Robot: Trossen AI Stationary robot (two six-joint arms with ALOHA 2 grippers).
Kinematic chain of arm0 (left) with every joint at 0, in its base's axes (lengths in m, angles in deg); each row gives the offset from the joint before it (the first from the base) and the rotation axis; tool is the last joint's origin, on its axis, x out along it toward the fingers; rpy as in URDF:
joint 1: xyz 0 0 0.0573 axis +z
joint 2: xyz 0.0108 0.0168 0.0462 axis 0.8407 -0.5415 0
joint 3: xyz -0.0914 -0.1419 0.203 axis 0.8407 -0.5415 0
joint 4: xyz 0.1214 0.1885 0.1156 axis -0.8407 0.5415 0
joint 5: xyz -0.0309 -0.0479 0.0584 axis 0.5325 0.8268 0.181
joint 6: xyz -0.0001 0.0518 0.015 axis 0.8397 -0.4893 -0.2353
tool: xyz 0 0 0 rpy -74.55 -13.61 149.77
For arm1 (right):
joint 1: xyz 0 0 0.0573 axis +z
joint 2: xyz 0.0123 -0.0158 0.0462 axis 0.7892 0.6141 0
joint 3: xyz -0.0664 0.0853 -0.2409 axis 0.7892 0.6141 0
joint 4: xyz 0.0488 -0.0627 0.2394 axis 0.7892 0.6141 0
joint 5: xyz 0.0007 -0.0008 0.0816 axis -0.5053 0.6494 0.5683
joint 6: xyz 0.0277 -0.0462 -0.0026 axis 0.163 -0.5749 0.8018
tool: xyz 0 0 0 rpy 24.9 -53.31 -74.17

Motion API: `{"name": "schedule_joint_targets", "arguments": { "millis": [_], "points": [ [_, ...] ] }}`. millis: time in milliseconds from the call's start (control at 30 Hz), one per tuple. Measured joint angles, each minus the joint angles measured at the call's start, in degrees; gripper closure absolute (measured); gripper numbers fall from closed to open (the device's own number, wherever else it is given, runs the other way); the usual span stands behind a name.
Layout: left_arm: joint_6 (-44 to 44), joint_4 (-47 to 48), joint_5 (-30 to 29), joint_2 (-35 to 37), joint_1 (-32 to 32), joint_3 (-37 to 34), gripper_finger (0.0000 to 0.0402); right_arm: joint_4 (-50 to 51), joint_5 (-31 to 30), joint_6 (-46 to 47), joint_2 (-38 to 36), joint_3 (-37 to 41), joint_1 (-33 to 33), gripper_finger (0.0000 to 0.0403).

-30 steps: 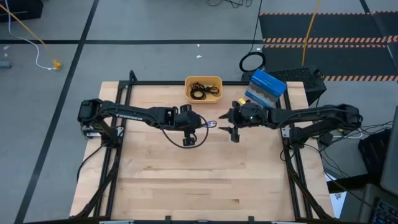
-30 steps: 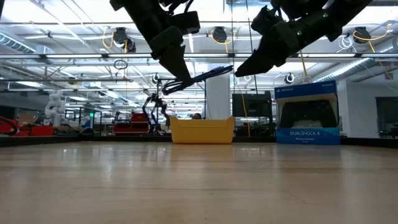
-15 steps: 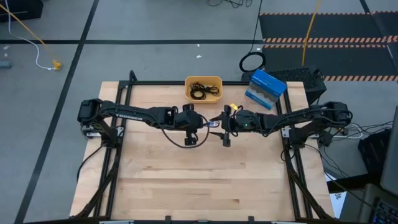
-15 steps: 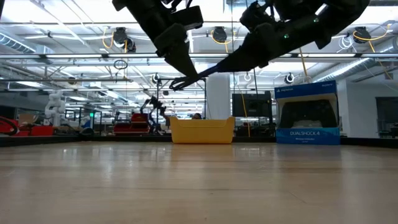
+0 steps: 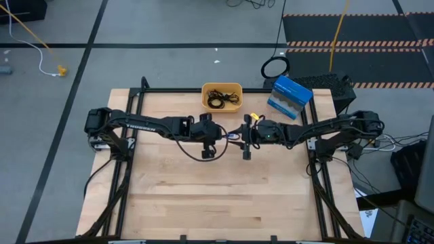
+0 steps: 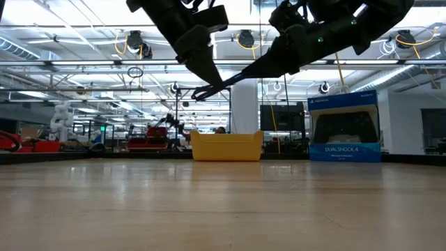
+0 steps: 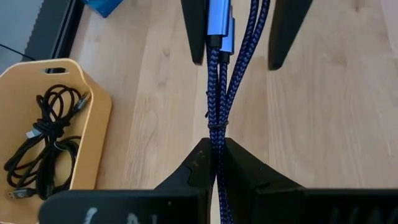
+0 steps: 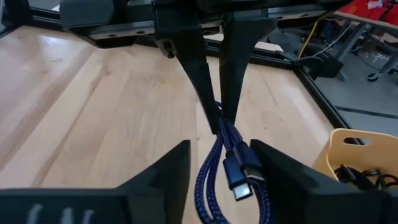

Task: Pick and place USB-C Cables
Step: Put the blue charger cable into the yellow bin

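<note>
Above the table, high view: my left gripper (image 5: 218, 134) and right gripper (image 5: 245, 135) meet mid-frame, the yellow bin (image 5: 234, 89) above them.
Left wrist view: my fingers pinch the purple-blue cable (image 7: 214, 106); black cables (image 7: 46, 146) sit in the bin, lower left.
Right wrist view: my fingers straddle the plugs, unclosed.
Risk: releasing early drops it.

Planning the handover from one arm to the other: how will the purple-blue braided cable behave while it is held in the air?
The folded purple-blue braided cable probably stays fairly straight, since it spans level between the left gripper and right gripper. It looks light. The metal plugs may slip more than the braid.
</note>
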Motion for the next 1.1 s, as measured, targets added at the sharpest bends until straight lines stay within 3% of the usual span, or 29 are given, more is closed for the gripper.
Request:
{"name": "schedule_joint_targets", "arguments": {
  "millis": [600,967,1100],
  "points": [
    [0.01,-0.34,0.03,0.0,0.0,-0.03,0.0365,0.17,0.0,-0.63,-0.02,0.0,-0.02,0.0337],
    [0.62,-0.59,-0.11,0.0,-0.37,-0.07,0.0363,0.55,-0.04,-1.05,-0.02,0.0,-0.11,0.0346],
    [1.95,-1.49,-0.17,0.02,-0.92,-0.09,0.0337,0.91,0.0,-1.12,0.0,0.0,-0.13,0.0346]
  ]
}}
